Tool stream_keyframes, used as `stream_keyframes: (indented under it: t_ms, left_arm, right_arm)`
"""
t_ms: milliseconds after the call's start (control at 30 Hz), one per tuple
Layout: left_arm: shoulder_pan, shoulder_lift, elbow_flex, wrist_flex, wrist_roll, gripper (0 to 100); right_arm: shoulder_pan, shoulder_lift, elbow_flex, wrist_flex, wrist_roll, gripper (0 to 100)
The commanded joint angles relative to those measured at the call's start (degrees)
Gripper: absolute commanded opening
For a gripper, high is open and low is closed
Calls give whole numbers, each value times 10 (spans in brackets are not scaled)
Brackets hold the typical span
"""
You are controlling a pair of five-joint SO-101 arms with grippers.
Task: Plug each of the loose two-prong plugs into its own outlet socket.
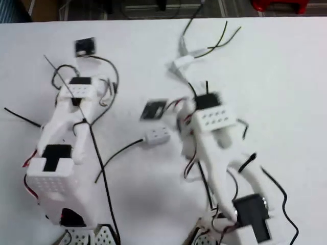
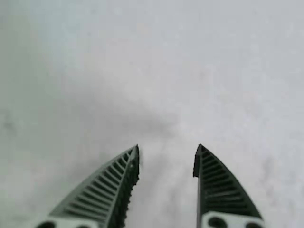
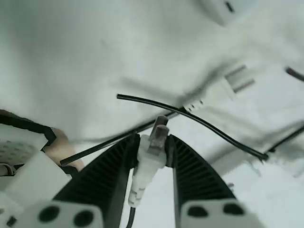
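Right gripper (image 3: 153, 138): jaws pinching a white two-prong plug (image 3: 151, 154) by its body. The prongs poke out past the tips and its lead drops back between the jaws.
Left gripper (image 2: 166, 149): jaws spread with nothing between them, hovering over bare table (image 2: 142, 57) on the 9 o'clock side.
Outlet socket (image 1: 156, 135): a white block near mid-table, about 8 o'clock from the right arm's wrist. Its black lead runs off toward 7 o'clock.
Second plug (image 3: 217, 91): lying flat and loose on the table beyond the right gripper's tips, prongs free.
Handling: the plug looks light, with a hard, smooth plastic shell, so it could twist in the pinch. The prongs are thin metal and would likely bend if pushed in off-axis. The lead looks springy enough to tug the plug sideways.
Where to hold: on the flat sides of the body, behind the prongs, which is where the hold sits now.
Socket risk: the block looks light and unanchored, so it will probably skid under a push. The idle left gripper could brace it.
In the way: a black cord (image 3: 190, 116) crosses just ahead of the tips, between the held plug and the second plug. Loose arm wiring (image 1: 191, 163) loops beside the right arm.
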Motion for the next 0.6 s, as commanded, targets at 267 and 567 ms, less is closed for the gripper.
stream_keyframes:
  t_ms: [267, 567]
  left_arm:
    - [-74, -40, -4, -29, 83, 195]
    - [-73, -40, -6, -29, 84, 195]
  right_arm:
    - [-165, -47, 269, -300, 2, 42]
    - [-138, 18, 280, -315, 5, 43]
